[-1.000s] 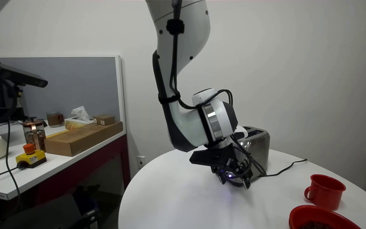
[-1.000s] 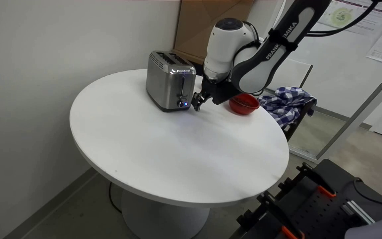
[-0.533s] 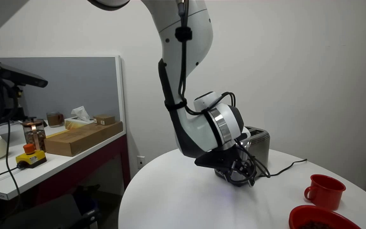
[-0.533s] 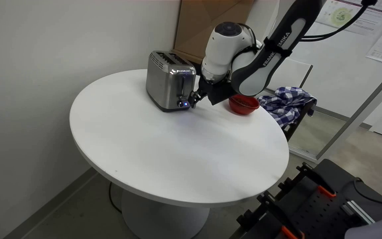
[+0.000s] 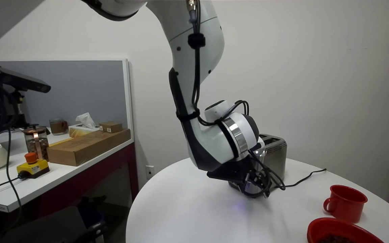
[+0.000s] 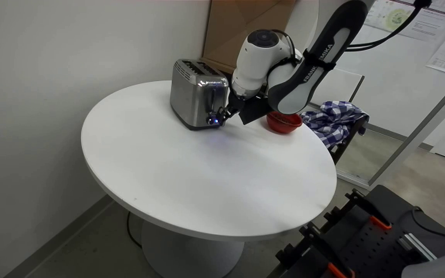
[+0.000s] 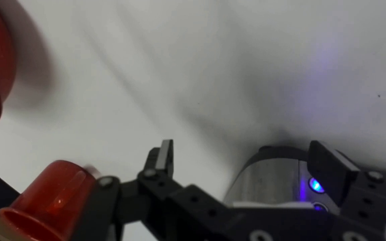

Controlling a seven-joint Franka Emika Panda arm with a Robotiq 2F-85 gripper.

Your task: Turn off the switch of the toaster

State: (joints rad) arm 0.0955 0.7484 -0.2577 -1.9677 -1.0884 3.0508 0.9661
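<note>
My pincer, spread and empty, hangs just beside the toaster. I'm likely aligning; next I should press its lit button.

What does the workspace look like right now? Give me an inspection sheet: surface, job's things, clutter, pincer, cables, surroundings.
Surface: round white table; a small dark speck shows.
Job's things: two-slot toaster, upright; its blue light is lit, so probably on.
Clutter: red mug, upright; red bowl with dark contents.
Pincer: open, at the toaster's control end; contact cannot be told.
Cables: black cord runs from beside the toaster to the table's edge; arm cables loop near the pincer.
Surroundings: yellow emergency-stop box and long cardboard box on the side desk; checked cloth beyond the table.
</note>
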